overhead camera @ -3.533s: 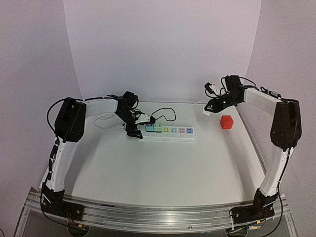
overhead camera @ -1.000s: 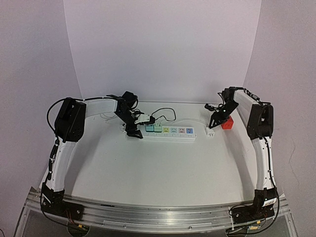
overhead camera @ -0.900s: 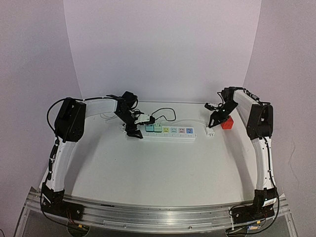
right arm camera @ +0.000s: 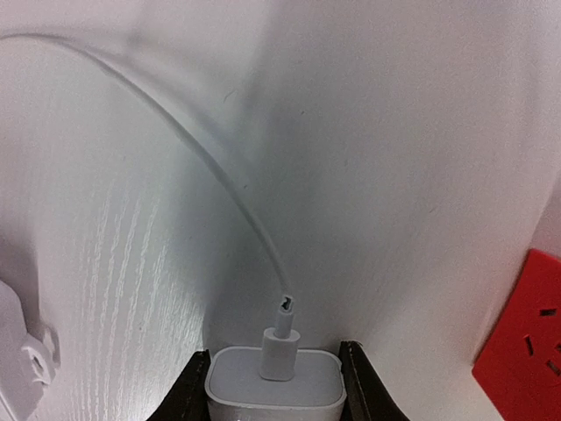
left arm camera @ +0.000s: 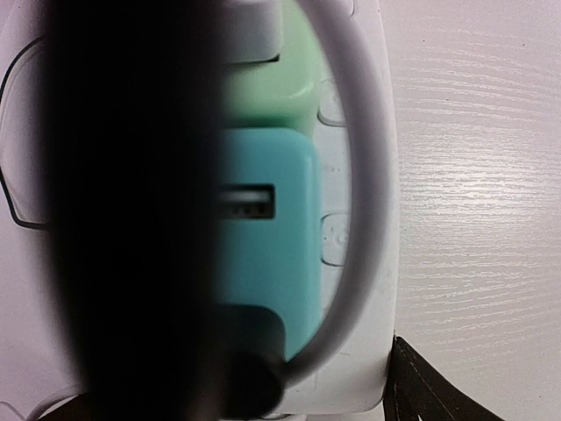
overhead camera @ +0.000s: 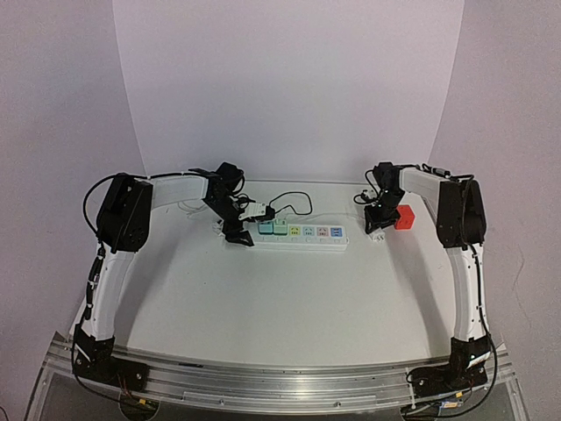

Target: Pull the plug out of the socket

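Note:
The socket (overhead camera: 302, 235) is a long white power strip lying across the table's middle. A teal plug (left arm camera: 263, 254) and a green plug (left arm camera: 263, 83) sit in its left outlets. My left gripper (overhead camera: 235, 230) straddles the strip's left end, with one black finger (left arm camera: 429, 386) against its side; the other finger is hidden by a dark blur. My right gripper (overhead camera: 375, 224) is just off the strip's right end, low over the table. It is shut on a white charger plug (right arm camera: 273, 390), clear of the outlets, whose thin white cable (right arm camera: 219, 175) trails away.
A red cube (overhead camera: 403, 217) stands right beside my right gripper and also shows in the right wrist view (right arm camera: 521, 351). A thin black cable (overhead camera: 294, 197) loops behind the strip. The white back wall is close behind.
My right arm has come down from high at the back right to the table beside the strip's right end, still holding the white plug, and shifted slightly left. The left arm has not moved.

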`<move>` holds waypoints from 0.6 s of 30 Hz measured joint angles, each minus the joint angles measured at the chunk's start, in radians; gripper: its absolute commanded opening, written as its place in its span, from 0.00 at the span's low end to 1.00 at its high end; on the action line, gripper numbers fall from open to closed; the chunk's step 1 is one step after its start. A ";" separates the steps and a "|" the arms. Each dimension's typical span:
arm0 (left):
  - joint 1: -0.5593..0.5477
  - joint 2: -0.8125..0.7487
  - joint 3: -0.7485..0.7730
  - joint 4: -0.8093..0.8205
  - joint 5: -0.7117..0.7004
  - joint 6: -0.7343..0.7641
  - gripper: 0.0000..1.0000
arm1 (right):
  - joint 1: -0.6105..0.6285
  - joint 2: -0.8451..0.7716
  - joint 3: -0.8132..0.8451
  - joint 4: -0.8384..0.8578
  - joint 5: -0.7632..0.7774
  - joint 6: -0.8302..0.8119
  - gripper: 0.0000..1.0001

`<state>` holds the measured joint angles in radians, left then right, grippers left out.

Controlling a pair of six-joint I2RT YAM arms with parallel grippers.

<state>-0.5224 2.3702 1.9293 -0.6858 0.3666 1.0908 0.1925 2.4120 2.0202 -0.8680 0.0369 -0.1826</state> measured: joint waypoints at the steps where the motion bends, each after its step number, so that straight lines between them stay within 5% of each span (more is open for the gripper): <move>1: 0.000 0.000 0.000 0.000 0.000 0.000 0.00 | 0.000 0.010 0.017 0.001 0.012 0.001 0.11; 13: 0.001 0.000 -0.001 0.003 0.002 0.000 0.00 | -0.014 0.141 0.240 0.036 0.115 0.009 0.10; 18: 0.001 0.000 -0.001 0.003 0.003 0.000 0.00 | -0.015 0.141 0.233 0.043 0.129 0.012 0.22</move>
<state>-0.5216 2.3699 1.9285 -0.6830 0.3699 1.0904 0.1772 2.5526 2.2536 -0.8249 0.1664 -0.1708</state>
